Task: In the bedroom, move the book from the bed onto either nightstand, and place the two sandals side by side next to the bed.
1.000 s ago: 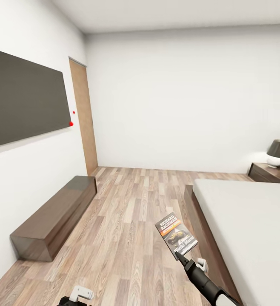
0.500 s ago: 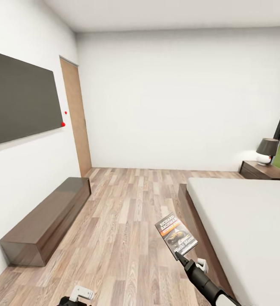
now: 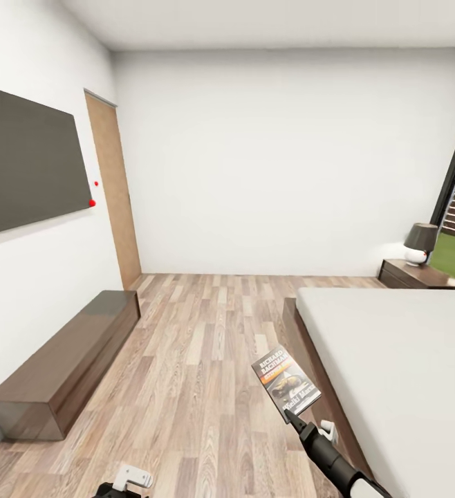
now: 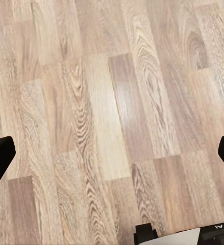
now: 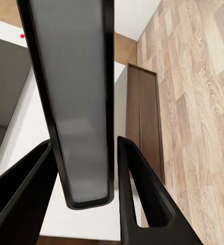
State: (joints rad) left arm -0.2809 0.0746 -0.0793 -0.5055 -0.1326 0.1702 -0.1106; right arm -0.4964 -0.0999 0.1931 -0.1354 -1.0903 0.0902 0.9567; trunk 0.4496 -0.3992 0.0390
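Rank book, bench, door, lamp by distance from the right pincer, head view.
1. Book: clamped in the right pincer, over the floor by the bed's foot.
2. Bench: along the left wall.
3. Door and lamp: both far, door far left, lamp far right on the nightstand; too close to call.

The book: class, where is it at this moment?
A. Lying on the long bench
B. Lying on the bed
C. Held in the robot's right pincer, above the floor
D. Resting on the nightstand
C: the book is clamped in the right pincer and hangs over the wood floor beside the bed.
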